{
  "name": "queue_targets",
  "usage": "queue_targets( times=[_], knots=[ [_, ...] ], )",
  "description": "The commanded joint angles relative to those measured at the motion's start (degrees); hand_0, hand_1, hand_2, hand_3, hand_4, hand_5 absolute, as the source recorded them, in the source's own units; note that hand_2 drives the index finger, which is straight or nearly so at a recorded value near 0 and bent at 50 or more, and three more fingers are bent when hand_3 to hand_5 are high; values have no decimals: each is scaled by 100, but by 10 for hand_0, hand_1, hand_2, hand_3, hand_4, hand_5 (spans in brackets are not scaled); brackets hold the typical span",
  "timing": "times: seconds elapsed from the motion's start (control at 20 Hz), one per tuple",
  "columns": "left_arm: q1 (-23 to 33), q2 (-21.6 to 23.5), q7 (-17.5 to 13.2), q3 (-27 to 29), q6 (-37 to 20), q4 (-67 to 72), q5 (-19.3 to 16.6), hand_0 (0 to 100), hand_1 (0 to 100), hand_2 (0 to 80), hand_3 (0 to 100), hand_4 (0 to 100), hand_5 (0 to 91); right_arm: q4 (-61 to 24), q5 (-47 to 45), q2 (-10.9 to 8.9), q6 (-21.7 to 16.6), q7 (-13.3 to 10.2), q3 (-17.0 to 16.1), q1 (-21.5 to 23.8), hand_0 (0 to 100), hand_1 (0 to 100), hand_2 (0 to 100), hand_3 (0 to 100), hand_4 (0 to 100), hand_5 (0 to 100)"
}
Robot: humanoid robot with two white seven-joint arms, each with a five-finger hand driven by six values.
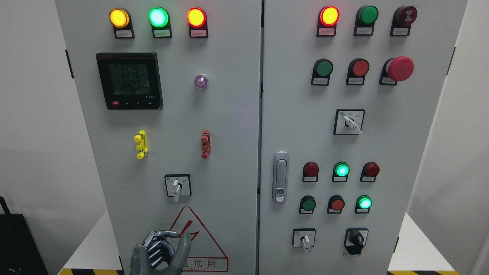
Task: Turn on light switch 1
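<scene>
Left hand low on the cabinet, switch above it not yet touched.

I am seeing my left hand (160, 250) coming in at the bottom edge of the left door (229, 126), its fingers (154, 244) curled loosely with the thumb up, gripping nothing, lying over the red warning triangle (206, 240). I am taking light switch 1 to be the rotary selector (176, 186) just above that triangle, in the door's lower middle, though its label is too small to read. Its white lever is pointing down. I am judging it a small, stiff, smooth knob with a sprung detent: it is wanting a thumb-and-finger pinch across the lever's flat sides and a firm twist. My right hand is not showing.
</scene>
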Motion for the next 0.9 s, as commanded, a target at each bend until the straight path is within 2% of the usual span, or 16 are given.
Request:
queue_targets(
  times=[0.0,0.2,0.35,0.85],
  knots=[
    [-113,-45,109,45,73,-18,-118,98,658,543,944,933,871,0,0,-8,1,-2,-5,0,0,0,0,0,0,0],
    [-253,-80,135,45,240,-18,-126,100,662,548,951,935,870,0,0,-8,10,-11,-5,0,0,0,0,0,0,0],
    [-368,-89,293,45,275,-18,-126,100,662,552,958,937,870,0,0,1,1,-2,4,0,0,0,0,0,0,0],
    [-728,-133,338,36,556,-1,-126,101,665,554,973,945,871,0,0,1,1,-2,4,0,0,0,0,0,0,0]
  ],
)
